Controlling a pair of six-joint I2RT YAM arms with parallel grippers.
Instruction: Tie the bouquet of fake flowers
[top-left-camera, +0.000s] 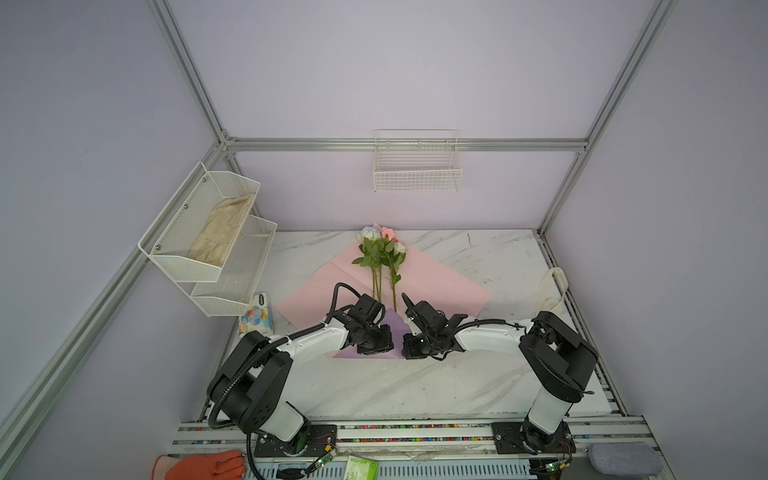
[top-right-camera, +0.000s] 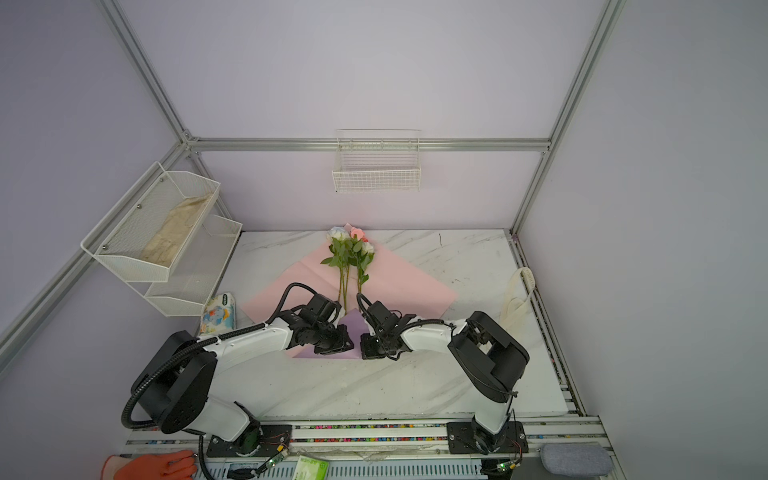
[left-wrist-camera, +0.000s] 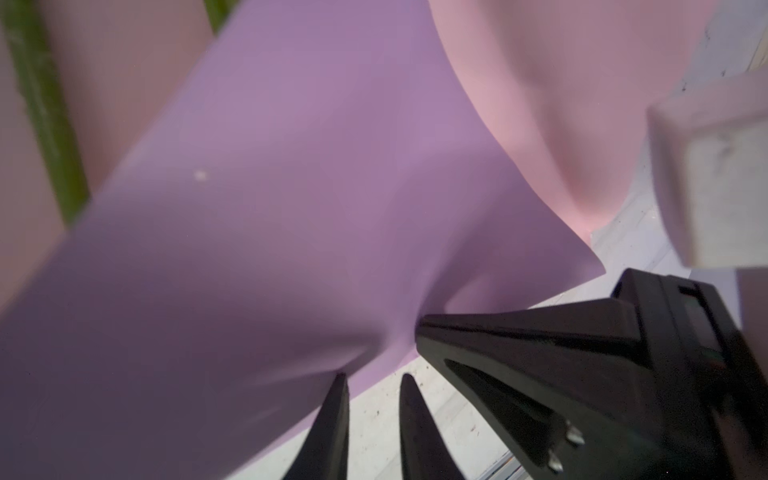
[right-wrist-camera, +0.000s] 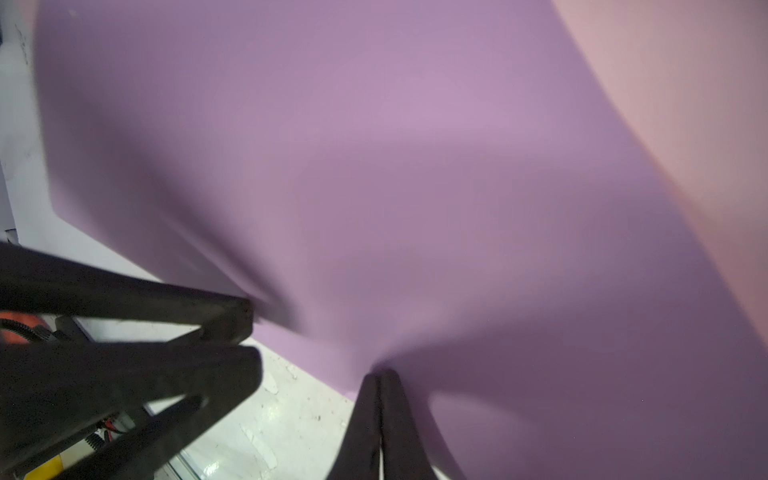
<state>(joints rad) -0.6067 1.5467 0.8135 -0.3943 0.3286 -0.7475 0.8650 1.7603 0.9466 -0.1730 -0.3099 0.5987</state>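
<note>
The bouquet of fake flowers (top-left-camera: 382, 257) (top-right-camera: 349, 257) lies on a pink paper sheet (top-left-camera: 436, 286) at mid-table, heads to the back, with a blurred green stem (left-wrist-camera: 41, 104) in the left wrist view. The sheet's near corner is lifted, showing its lilac side (top-left-camera: 392, 328) (left-wrist-camera: 291, 187) (right-wrist-camera: 415, 145). My left gripper (top-left-camera: 376, 340) (left-wrist-camera: 374, 376) is open by a small gap at the lilac edge, holding nothing. My right gripper (top-left-camera: 411, 345) (right-wrist-camera: 380, 374) is shut on that lilac edge, which creases at the tips.
A white mesh shelf (top-left-camera: 208, 232) with a pale cloth hangs at the left, and a wire basket (top-left-camera: 417, 174) on the back wall. A tissue pack (top-left-camera: 255, 316) lies left of the sheet. Cream fabric (top-left-camera: 552, 291) lies at the right edge. An orange glove (top-left-camera: 199, 465) lies in front.
</note>
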